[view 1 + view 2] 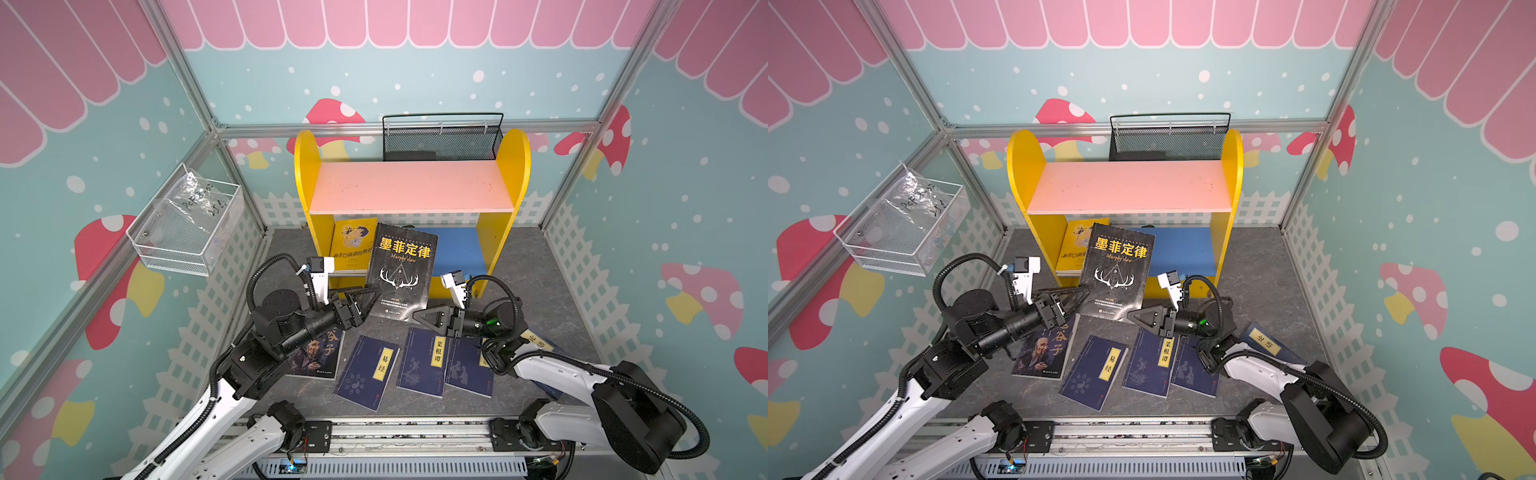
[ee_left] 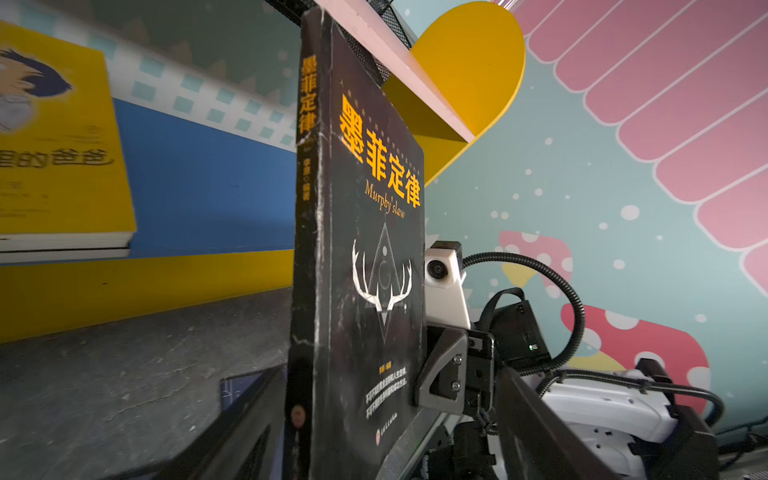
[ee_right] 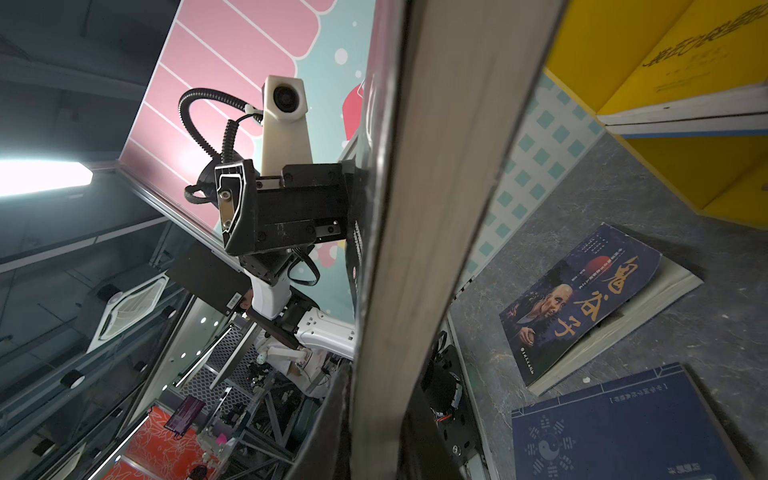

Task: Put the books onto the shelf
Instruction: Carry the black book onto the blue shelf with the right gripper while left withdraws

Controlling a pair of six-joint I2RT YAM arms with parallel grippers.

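Note:
A black book [image 1: 401,270] [image 1: 1117,270] with an antler cover stands upright in front of the shelf [image 1: 513,166] [image 1: 1231,166], its top near the pink upper board [image 1: 411,187]. My right gripper [image 1: 417,314] [image 1: 1131,313] [image 3: 382,395] is shut on its lower right corner. The left gripper [image 1: 372,293] [image 1: 1081,293] [image 2: 390,374] is open, its jaws standing wide on either side of the spine [image 2: 305,249]. A yellow cartoon book [image 1: 353,243] [image 2: 54,145] lies on the blue lower board [image 1: 457,249]. On the floor lie a dark portrait book [image 1: 318,357] [image 3: 582,299] and several navy books [image 1: 368,372] [image 1: 1152,359].
A black mesh basket [image 1: 442,141] sits behind the shelf. A white wire basket [image 1: 187,220] holding a plastic bag hangs on the left wall. One navy book [image 1: 538,340] lies partly under the right arm. A metal rail [image 1: 395,436] runs along the front.

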